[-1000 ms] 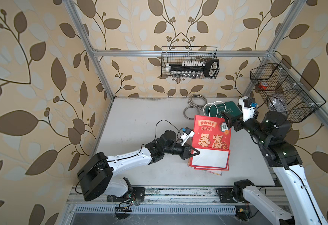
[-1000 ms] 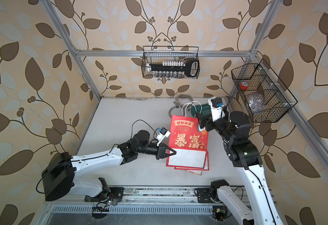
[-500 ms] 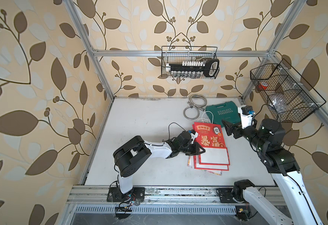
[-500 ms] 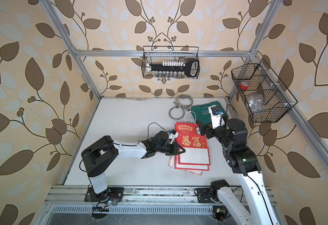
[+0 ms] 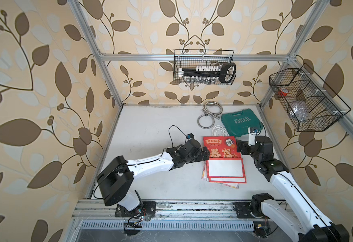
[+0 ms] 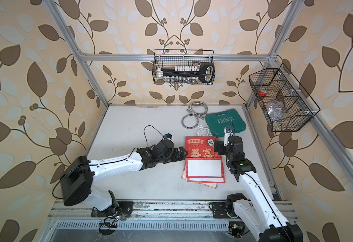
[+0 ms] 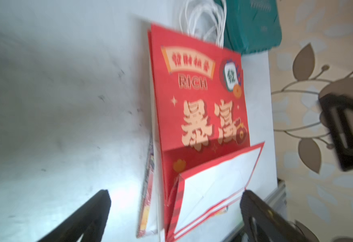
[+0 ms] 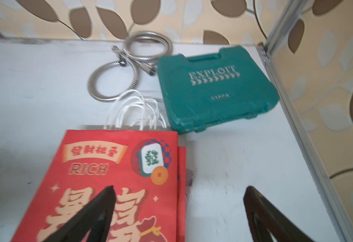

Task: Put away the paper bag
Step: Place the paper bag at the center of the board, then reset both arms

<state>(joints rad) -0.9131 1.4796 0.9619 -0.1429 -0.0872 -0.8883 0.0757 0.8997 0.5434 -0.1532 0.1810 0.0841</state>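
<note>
In both top views the bag (image 5: 221, 150) (image 6: 201, 149) lay flat on the table (image 5: 150, 130), just in front of the case (image 5: 241, 122) (image 6: 225, 122), its handles beside the case. The left gripper (image 5: 204, 156) was at the bag's edge far from the case, and the right gripper (image 5: 239, 147) at the edge nearer it.

Left wrist view: the left gripper (image 7: 175, 192) was spread wide and gripped nothing. The bag (image 7: 200, 104) lay ahead, the case (image 7: 253, 25) beyond.

Right wrist view: the right gripper (image 8: 179, 188) was spread and empty, one finger (image 8: 100, 207) over the bag (image 8: 112, 171), the case (image 8: 215, 88) beyond.
</note>
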